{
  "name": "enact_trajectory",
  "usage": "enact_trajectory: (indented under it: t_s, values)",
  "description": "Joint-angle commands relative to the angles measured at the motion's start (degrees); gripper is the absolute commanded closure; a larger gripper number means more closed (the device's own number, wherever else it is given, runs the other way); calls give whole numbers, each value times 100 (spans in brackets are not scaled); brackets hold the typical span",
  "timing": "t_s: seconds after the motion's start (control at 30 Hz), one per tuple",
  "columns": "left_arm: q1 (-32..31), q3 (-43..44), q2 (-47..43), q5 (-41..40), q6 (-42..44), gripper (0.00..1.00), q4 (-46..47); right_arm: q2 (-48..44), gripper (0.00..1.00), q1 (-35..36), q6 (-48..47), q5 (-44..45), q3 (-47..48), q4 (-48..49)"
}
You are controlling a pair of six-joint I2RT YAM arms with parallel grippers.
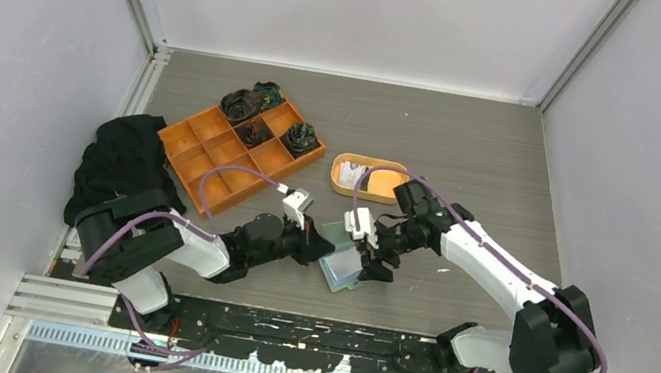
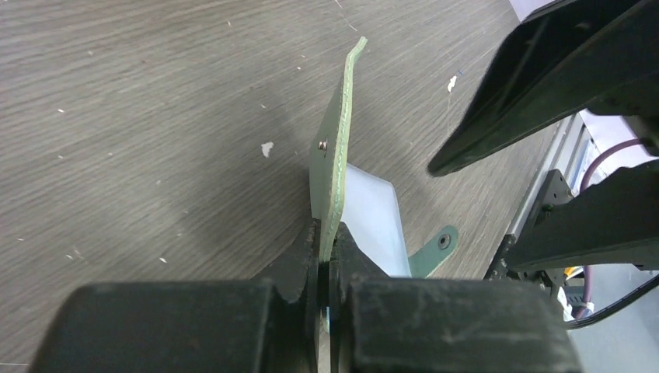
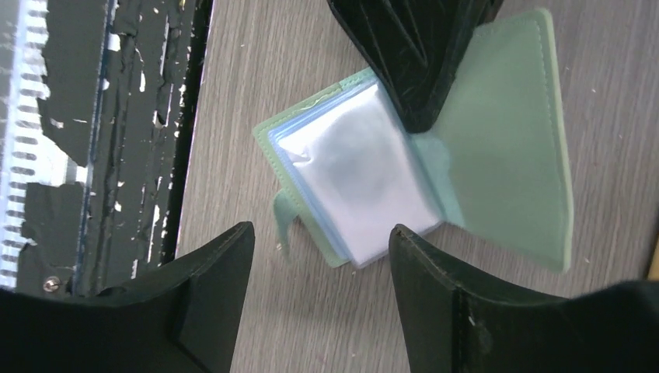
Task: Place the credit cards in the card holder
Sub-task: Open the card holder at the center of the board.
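Between the left gripper's (image 2: 325,250) closed fingers sits the lower edge of the card holder's (image 2: 334,140) green cover, pinched tight and held upright off the table (image 2: 140,116). Directly beneath the right gripper (image 3: 320,237), whose jaws stand wide apart and hold nothing, lie the glossy pockets (image 3: 353,183), stacked flat. Beyond that gripper, well apart, the credit cards (image 1: 354,172) rest in an oval orange dish (image 1: 381,163) (any print on them is too small to read).
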Motion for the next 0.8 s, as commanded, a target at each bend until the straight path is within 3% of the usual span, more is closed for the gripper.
enact_trajectory:
  t_s: [0.0,0.2,0.43,0.77]
  values:
    - [-115,152,-95,-210,-356,100,114,84,31,290,104,335,-63,809]
    - [-108,227,143,-21,-917,100,522,69,23,509,-60,500,-157,847]
    - [109,292,-20,176,-1594,100,-45,41,4,754,-377,748,-235,701]
    - [148,376,26,439,-1938,100,-122,162,3,1023,129,1489,-305,1273]
